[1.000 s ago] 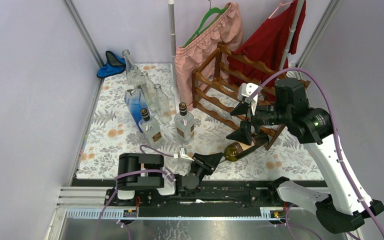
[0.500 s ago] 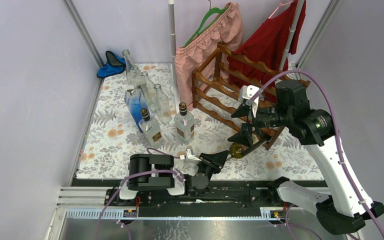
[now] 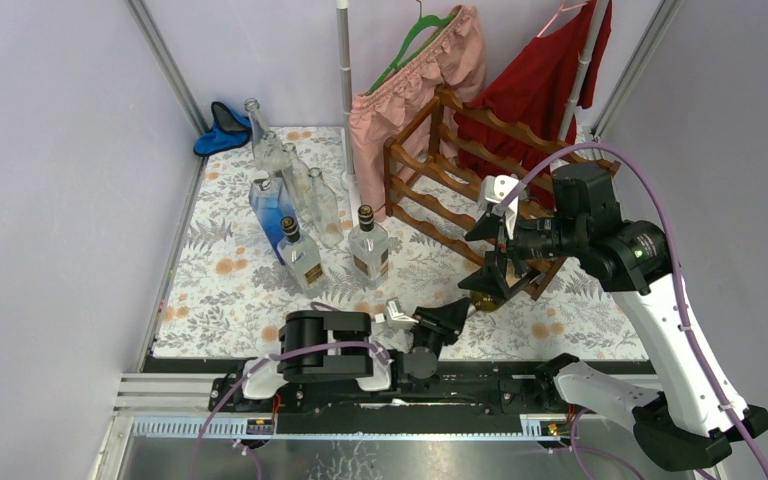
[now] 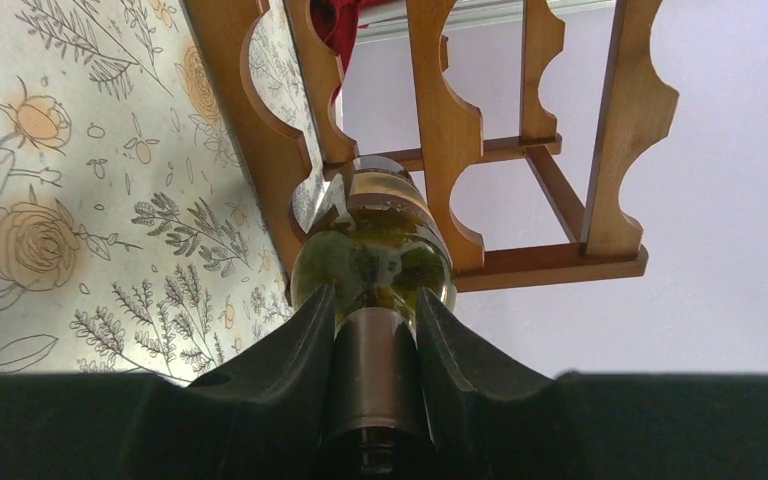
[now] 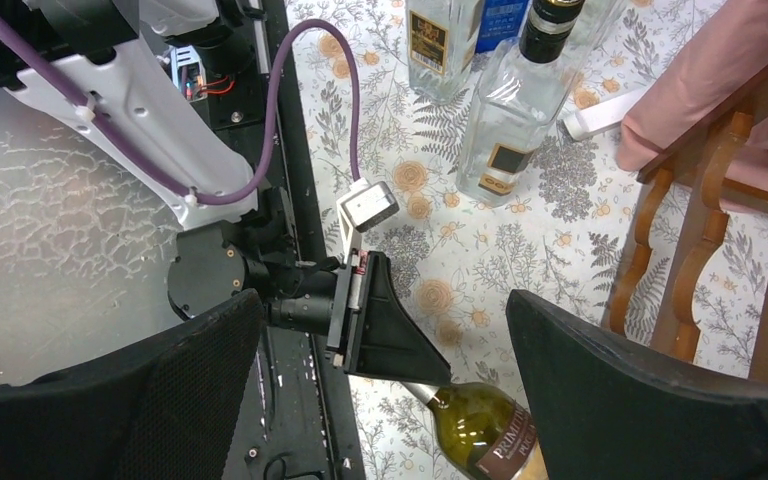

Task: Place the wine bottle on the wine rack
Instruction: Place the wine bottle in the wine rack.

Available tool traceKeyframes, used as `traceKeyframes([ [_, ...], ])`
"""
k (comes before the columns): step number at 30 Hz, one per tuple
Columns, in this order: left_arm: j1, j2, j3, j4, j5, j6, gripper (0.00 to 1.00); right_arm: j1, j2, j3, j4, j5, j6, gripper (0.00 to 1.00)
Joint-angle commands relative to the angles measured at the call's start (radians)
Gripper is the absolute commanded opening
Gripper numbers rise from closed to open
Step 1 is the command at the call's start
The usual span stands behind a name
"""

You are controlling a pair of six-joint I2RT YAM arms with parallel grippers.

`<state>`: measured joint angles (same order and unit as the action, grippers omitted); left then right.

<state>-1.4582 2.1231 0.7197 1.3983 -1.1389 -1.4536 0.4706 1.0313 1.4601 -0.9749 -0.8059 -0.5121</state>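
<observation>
The wine bottle (image 3: 481, 296) is dark green glass with a brown label (image 5: 508, 449). It lies almost flat, its body pushed into the lowest tier of the reddish-brown wine rack (image 3: 442, 178). My left gripper (image 3: 453, 314) is shut on the bottle's neck. In the left wrist view the bottle (image 4: 372, 262) passes through a scalloped rail of the rack (image 4: 452, 130) ahead of the gripper (image 4: 374, 300). My right gripper (image 3: 489, 251) hovers open well above the bottle's body. Its wide-apart fingers (image 5: 160, 400) frame the bottle (image 5: 475, 425) without touching it.
Two square liquor bottles (image 3: 305, 262) (image 3: 368, 250), a blue bottle (image 3: 272, 205) and several clear ones stand on the floral mat to the left of the rack. Pink (image 3: 410, 90) and red (image 3: 540, 85) garments hang behind it. A blue cloth (image 3: 222, 130) lies in the far left corner.
My left arm has slid right and forward, driving the bottle deeper into the rack's bottom tier. The right gripper has stayed open and shifted only slightly.
</observation>
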Motion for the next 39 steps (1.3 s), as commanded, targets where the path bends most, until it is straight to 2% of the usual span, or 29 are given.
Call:
traceKeyframes([
  [1, 0.009, 0.026, 0.096, 0.203, -0.073, -0.028, 0.00, -0.004, -0.015, 0.032, -0.024, -0.026, -0.016, 1.00],
  [11, 0.032, 0.123, 0.227, 0.202, -0.099, -0.043, 0.00, -0.004, -0.019, 0.032, -0.054, -0.019, -0.039, 1.00],
  [12, 0.033, 0.131, 0.239, 0.200, -0.108, -0.038, 0.05, -0.005, -0.018, 0.032, -0.058, -0.019, -0.042, 1.00],
  [13, 0.033, 0.141, 0.252, 0.200, -0.119, -0.032, 0.07, -0.004, -0.018, 0.033, -0.061, -0.019, -0.045, 1.00],
  [16, 0.036, 0.167, 0.278, 0.200, -0.130, -0.043, 0.00, -0.005, -0.013, 0.036, -0.068, -0.018, -0.052, 1.00],
  [26, 0.060, 0.235, 0.358, 0.197, -0.106, -0.066, 0.00, -0.005, -0.001, 0.027, -0.078, -0.016, -0.067, 1.00],
  [39, 0.085, 0.332, 0.531, 0.161, -0.122, -0.027, 0.00, -0.005, 0.009, 0.031, -0.103, -0.014, -0.086, 1.00],
])
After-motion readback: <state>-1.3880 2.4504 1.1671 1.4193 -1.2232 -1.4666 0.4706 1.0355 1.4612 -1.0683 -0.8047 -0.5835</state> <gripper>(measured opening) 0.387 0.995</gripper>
